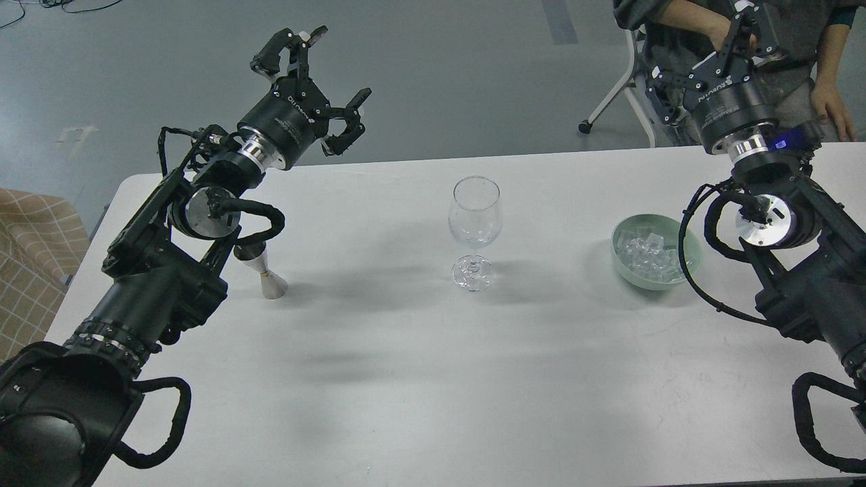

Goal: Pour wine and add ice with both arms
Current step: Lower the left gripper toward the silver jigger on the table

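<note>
Head view: both my fingers' sets hang open and empty, left fingers (308, 81), right fingers (734, 51); heaped clear glassy ice cubes (649, 253) look slippery, best scooped low.

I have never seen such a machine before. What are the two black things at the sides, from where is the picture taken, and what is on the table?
There is one picture, taken from the robot's own head, looking forward and down. The two black things are its arms. The left gripper is raised above the table's far edge with its fingers spread open, holding nothing. The right gripper is raised too, but partly cut off by the picture's edge; its fingers are also spread open, holding nothing. On the white table stand a clear wine glass in the middle, a pale green bowl of ice cubes to the right, and a small metal cup partly hidden behind the left arm. A person sits behind the table.
</note>
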`<state>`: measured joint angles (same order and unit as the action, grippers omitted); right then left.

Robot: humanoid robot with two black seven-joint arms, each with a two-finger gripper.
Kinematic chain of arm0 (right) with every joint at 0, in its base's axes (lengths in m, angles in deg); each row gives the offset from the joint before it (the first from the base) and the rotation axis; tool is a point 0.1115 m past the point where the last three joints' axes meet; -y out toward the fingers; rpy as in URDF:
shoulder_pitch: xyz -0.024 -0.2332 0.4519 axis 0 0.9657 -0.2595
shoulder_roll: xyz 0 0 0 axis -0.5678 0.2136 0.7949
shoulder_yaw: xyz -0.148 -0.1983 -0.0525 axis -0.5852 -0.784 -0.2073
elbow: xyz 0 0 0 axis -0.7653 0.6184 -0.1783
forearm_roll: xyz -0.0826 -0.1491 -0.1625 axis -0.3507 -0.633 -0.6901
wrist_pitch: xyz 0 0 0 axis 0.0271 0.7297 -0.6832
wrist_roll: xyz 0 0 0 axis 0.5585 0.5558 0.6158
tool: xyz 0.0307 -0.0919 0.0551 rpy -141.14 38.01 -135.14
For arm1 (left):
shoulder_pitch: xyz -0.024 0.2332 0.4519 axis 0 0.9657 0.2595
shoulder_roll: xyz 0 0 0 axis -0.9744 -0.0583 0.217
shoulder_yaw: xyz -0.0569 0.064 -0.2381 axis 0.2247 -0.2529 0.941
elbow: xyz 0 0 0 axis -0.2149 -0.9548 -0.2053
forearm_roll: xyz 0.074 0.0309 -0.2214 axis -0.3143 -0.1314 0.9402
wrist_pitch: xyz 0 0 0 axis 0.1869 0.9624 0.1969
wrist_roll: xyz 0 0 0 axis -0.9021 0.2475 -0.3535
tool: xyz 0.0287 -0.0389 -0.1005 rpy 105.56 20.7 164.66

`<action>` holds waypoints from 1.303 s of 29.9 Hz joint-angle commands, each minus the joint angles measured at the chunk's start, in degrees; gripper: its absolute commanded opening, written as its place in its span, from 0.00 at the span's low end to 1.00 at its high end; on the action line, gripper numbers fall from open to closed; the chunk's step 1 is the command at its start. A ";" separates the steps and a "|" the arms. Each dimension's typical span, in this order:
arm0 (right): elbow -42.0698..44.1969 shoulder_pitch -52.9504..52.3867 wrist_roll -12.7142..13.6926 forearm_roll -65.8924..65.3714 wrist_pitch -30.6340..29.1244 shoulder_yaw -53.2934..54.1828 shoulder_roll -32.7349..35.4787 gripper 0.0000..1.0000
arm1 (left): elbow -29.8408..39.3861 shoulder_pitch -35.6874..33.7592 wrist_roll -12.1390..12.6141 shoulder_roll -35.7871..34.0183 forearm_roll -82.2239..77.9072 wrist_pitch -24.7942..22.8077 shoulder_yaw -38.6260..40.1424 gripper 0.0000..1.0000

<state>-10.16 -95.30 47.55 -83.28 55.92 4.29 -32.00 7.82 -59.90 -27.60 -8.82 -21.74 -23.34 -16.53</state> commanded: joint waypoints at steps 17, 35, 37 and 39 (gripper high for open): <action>-0.62 0.00 0.09 0.00 2.02 -0.42 -0.04 1.00 | 0.00 1.92 -2.99 0.03 0.68 0.00 2.98 0.98; 0.70 -0.44 2.63 0.00 1.15 -0.68 -0.22 1.00 | -2.54 1.30 -10.57 -1.11 0.33 0.00 1.41 0.98; 1.65 -0.53 2.99 0.00 -0.96 -0.68 -0.13 1.00 | -2.54 1.39 -10.22 -1.29 -0.02 0.00 1.32 0.98; 2.98 -0.61 2.99 0.09 -2.63 -0.59 -0.21 1.00 | -2.54 1.39 -10.22 -1.46 -0.11 0.00 1.32 0.98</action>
<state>-8.81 -95.83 50.26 -83.24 55.82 3.62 -32.15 5.28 -58.59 -38.14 -10.11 -21.65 -23.07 -15.12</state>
